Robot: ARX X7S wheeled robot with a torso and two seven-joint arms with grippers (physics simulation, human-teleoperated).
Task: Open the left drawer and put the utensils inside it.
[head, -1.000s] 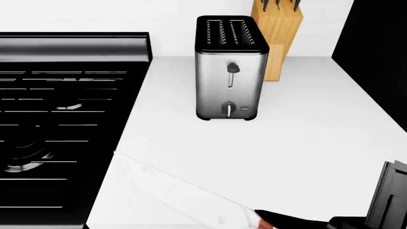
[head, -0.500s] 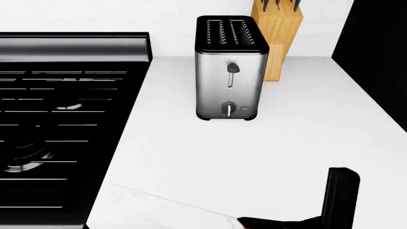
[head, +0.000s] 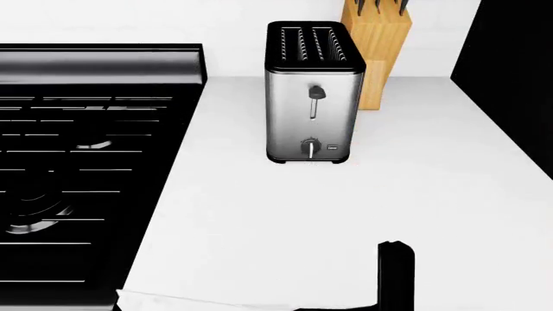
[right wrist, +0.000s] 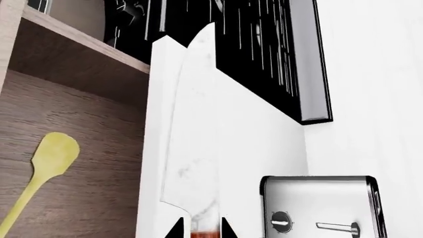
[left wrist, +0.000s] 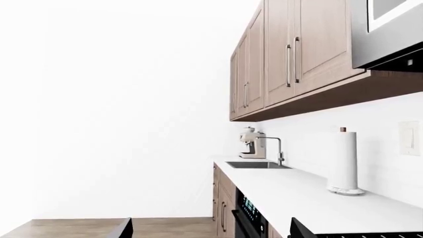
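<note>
My right gripper [right wrist: 201,227] is shut on the kitchen knife [right wrist: 195,139], pinching it where the silver blade meets the reddish-brown handle. The blade hangs over the counter's front edge, beside the open left drawer [right wrist: 92,193]. The pale-yellow spatula [right wrist: 46,161] lies on the drawer's wooden floor. In the head view only a strip of the blade [head: 181,302] and a black part of the right arm [head: 395,275] show at the bottom edge. My left gripper [left wrist: 210,233] is open and empty, facing away along the kitchen wall.
A steel toaster [head: 313,97] stands at the back of the white counter [head: 415,194], with a wooden knife block [head: 379,45] behind it. A black stove [head: 78,168] borders the counter's left side. A dark tall surface [head: 509,78] rises at the right.
In the head view the right gripper has carried the knife left and toward the counter's front edge. The blade has dropped almost out of that view.
</note>
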